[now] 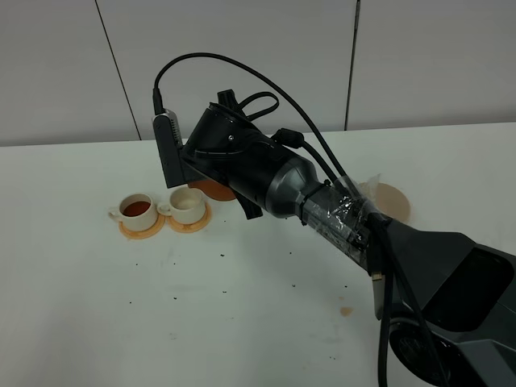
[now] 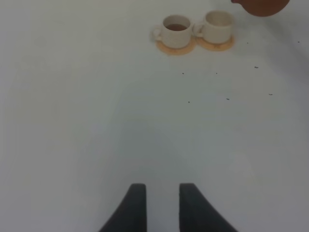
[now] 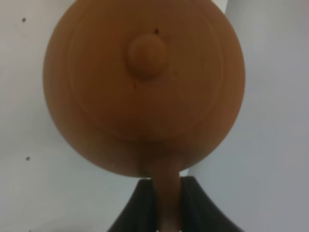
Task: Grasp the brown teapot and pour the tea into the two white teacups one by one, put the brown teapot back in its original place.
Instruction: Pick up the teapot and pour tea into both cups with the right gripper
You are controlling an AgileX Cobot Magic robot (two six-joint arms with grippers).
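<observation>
The brown teapot [image 3: 145, 82] fills the right wrist view, lid knob facing the camera. My right gripper [image 3: 166, 195] is shut on its loop handle. From the high camera only a strip of the teapot [image 1: 211, 189] shows under the right wrist [image 1: 242, 157], close behind the right-hand cup. The two white teacups stand side by side on orange coasters: the left cup [image 1: 137, 209] [image 2: 176, 30] holds dark tea, the right cup [image 1: 187, 205] [image 2: 218, 26] looks pale inside. The beige saucer [image 1: 392, 201] lies bare to the right. My left gripper [image 2: 162, 208] hovers high over bare table, slightly open and holding nothing.
The right arm's dark body [image 1: 451, 266] and cables cross the right half of the white table [image 1: 242, 306]. Small dark specks and a brownish stain [image 1: 345, 310] dot the tabletop. A pale panelled wall [image 1: 266, 56] runs behind the table's far edge.
</observation>
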